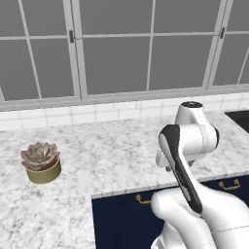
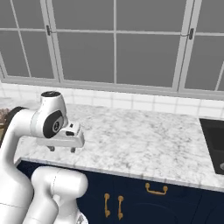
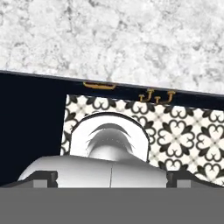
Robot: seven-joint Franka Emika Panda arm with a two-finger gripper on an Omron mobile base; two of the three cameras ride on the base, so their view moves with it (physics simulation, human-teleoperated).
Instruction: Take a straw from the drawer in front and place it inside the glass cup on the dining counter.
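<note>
The robot's tool (image 2: 61,149) is hanging open and empty in front of the marble bench (image 2: 144,140). The drawer (image 2: 155,192) is sitting shut below, so finding the straw is waiting

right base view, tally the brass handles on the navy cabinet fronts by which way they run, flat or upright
horizontal brass handle: 1
vertical brass handles: 2
total in sight: 3
</note>
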